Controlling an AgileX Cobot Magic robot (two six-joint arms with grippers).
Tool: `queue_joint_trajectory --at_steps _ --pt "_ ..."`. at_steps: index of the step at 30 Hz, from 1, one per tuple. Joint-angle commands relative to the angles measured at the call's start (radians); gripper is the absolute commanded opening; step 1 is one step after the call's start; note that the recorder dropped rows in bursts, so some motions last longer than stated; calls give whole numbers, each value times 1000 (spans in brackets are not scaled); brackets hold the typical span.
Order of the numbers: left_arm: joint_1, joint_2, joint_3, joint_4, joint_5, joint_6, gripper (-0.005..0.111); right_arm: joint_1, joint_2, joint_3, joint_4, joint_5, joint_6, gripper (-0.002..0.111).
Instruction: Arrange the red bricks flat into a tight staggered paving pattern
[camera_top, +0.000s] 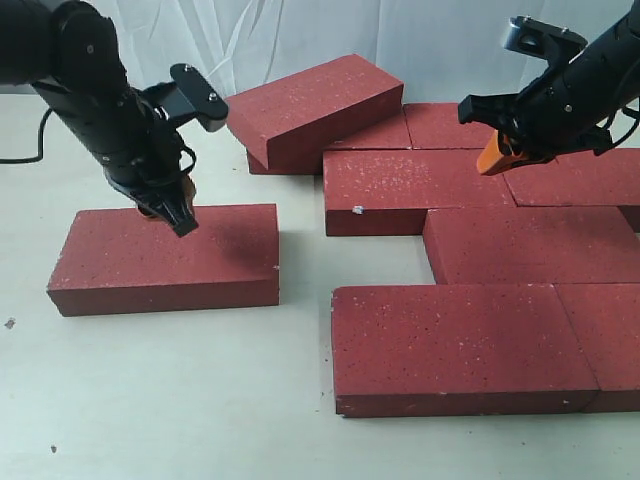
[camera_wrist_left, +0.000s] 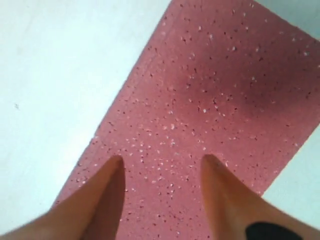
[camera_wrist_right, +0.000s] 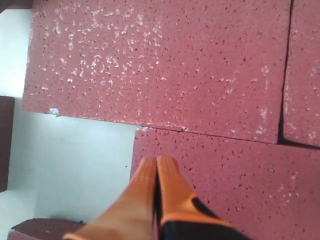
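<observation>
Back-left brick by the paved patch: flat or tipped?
Flat. The dark-red rectangular paving brick at the back lies level but askew on top of a flat red brick of the patch.

Left arm (camera_top: 95, 100) and right arm (camera_top: 575, 90) are finished black. Orange fingers (camera_wrist_right: 145, 200) are fitted. A silver bracket (camera_top: 540, 35) is noted on the right.

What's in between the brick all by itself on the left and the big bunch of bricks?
Nothing but bare pale table. The exterior view shows an open gap between the lone brick and the laid bricks.
</observation>
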Motion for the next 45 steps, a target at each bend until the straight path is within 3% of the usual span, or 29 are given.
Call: queue_joint_trajectory --at_steps 1,10,17,32,37,45 --pt "6 -46 -3 0 -13 -30 44 -2 0 2 0 -12 -6 -1" --pt "10 -53 -3 181 -24 -270 0 -2 0 2 0 -9 -6 -1" --pt "59 -53 -3 220 -20 -298 0 -2 0 2 0 -3 -6 -1" --pt "328 -11 -1 146 -21 -373 0 -2 0 2 0 5 -6 -1" --pt "357 47 -1 125 -21 -359 0 -2 0 2 0 5 -6 -1" --pt "357 159 -1 -12 -21 -177 0 -2 0 2 0 5 -6 -1"
